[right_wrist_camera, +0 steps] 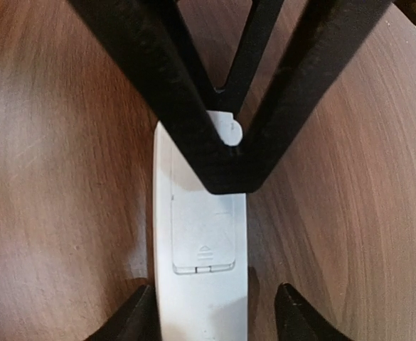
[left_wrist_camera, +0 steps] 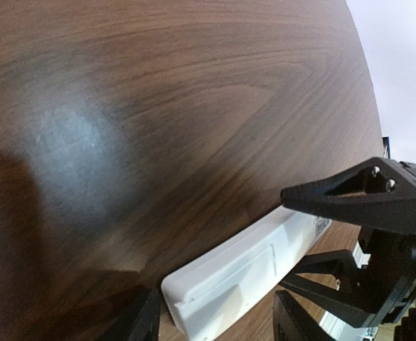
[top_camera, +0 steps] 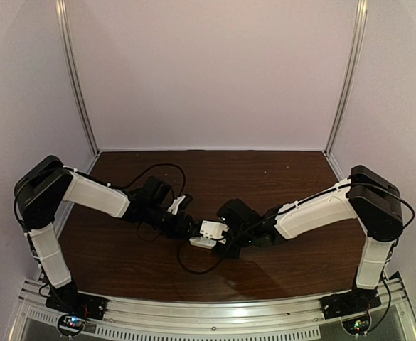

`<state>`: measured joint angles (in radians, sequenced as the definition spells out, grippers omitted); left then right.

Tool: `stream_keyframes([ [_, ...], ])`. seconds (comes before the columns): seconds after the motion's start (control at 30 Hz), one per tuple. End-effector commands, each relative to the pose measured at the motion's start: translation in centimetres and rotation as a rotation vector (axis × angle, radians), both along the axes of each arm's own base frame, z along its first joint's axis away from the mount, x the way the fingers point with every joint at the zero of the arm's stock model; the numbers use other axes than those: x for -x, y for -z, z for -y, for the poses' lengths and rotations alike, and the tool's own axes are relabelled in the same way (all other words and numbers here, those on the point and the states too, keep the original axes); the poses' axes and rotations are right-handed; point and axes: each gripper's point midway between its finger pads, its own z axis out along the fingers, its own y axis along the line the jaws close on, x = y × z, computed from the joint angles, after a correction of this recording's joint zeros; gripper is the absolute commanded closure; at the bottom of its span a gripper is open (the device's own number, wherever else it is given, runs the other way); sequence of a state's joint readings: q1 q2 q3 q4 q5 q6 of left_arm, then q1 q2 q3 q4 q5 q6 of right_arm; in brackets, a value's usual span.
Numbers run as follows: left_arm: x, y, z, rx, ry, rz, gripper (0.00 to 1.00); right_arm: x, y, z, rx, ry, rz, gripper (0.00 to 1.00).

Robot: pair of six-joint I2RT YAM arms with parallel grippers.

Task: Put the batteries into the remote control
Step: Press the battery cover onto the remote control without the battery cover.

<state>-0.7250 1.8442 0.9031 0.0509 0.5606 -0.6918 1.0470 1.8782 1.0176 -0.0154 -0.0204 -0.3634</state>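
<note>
The remote control [top_camera: 211,233] lies on the table between my two arms, a slim white bar with its back side up. In the right wrist view the battery cover [right_wrist_camera: 203,238] sits shut on the remote control [right_wrist_camera: 200,298]. My left gripper [left_wrist_camera: 215,323] stands open around one end of the remote control [left_wrist_camera: 243,273], with a gap at each finger. At the other end my right gripper [right_wrist_camera: 211,320] is open; its left finger is at the remote's edge and its right finger stands apart. The batteries are out of view.
The dark wooden table [top_camera: 215,177] is walled by white panels at the back and sides. Black cables [top_camera: 158,170] loop over the table behind the left arm. The two grippers [top_camera: 193,229] [top_camera: 227,240] almost meet over the remote.
</note>
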Motion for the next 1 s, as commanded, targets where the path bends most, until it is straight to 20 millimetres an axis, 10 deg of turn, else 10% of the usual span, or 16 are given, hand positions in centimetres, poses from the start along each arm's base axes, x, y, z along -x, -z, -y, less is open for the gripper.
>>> stream_keyframes([
  [0.0, -0.9, -1.8, -0.5, 0.035, -0.007, 0.057, 0.44, -0.3, 1.5, 1.3, 0.038, 0.039, -0.013, 0.37],
  [0.5, -2.7, -0.2, -6.1, -0.205, -0.123, 0.223, 0.58, 0.2, 0.7, -0.5, -0.033, -0.046, -0.136, 0.39],
  [0.97, -1.6, 1.1, -4.6, -0.222, -0.072, 0.359, 0.79, -0.1, 1.6, -1.4, -0.018, -0.07, -0.182, 0.48],
])
